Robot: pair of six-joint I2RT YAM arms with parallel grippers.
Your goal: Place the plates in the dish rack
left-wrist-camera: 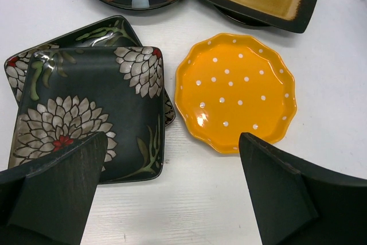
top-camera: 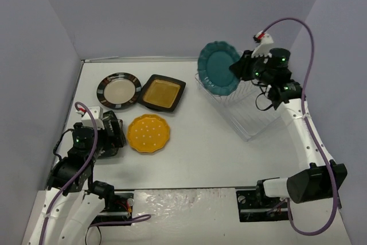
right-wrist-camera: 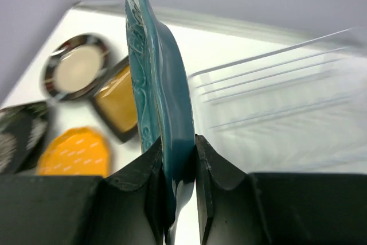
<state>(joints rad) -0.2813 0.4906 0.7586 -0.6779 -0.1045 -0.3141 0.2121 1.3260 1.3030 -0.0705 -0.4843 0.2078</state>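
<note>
Fingers, left: the left gripper (left-wrist-camera: 172, 159) has its jaws spread wide with nothing between them; it hangs low over the left side of the table (top-camera: 200, 153).
Under the left gripper: two black floral square plates (left-wrist-camera: 92, 113) lie flat, stacked and skewed, so the lower one pokes out at the far left corner.
Far left of the table: the round cream-centred plate (top-camera: 118, 90) with its striped black rim lies flat, just beside the square one to its right.
Centre, near side: the orange dotted plate (top-camera: 148, 133) with its wavy rim lies flat just right of the floral stack; a narrow strip of table shows between them in the left wrist view.
Centre, far side: the black square plate with amber centre (top-camera: 161, 92) lies flat beyond the orange one.
Right of centre: the teal scalloped plate (top-camera: 219, 67) stands on edge in the air at the far left corner of the dish rack (top-camera: 252, 113); whether it touches the wires, I cannot tell.
Fingers, right: the right gripper (right-wrist-camera: 179, 147) is clamped on the teal plate's rim, one finger on each face.
Dish rack: it sits on the right side of the table, with no plate seen inside it.
</note>
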